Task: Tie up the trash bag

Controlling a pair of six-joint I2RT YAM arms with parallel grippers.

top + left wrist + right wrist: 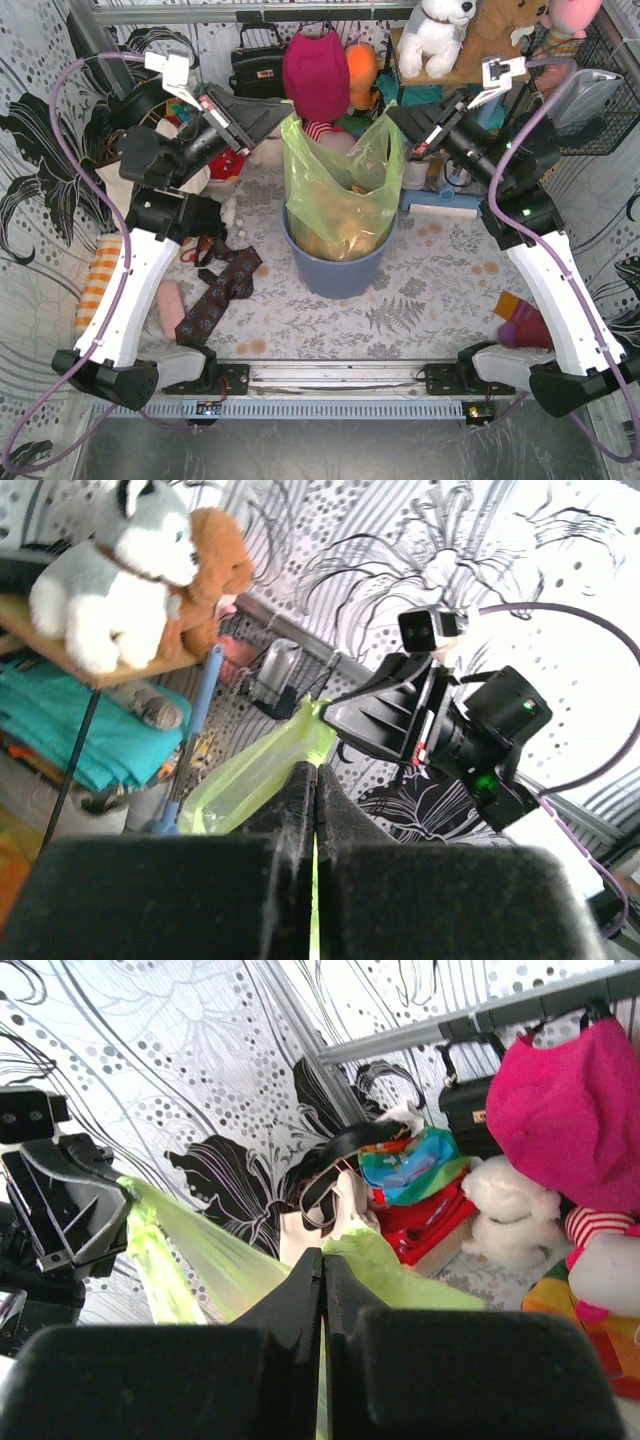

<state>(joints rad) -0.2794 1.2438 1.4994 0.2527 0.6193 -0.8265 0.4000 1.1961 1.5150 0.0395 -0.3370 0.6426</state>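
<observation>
Leaf-printed cloth covers the table, and swirling black-and-white sheeting lines the walls. At the table's centre stands the thin, translucent lime-green plastic trash bag. It is seated in a round blue-grey plastic bin, and crumpled brownish waste shows through its film. The bag's mouth is drawn up into two ears.

The left gripper is clamped on the left ear, its black fingers pressed together with green film caught in the seam. The right gripper is clamped on the right ear in the same way. Each wrist view shows the film running taut toward the opposite gripper.

Behind the bag sit a magenta fabric pouch and a white plush dog. A dark patterned fabric strip lies to the left of the bin.

The main risk is probably the film itself. It is thin and already stretched, so more outward pull could tear an ear or draw it out of the fingers. Lifting too hard might drag the bag out or tip the bin. Crossing the ears also brings the two arms close enough to collide.
</observation>
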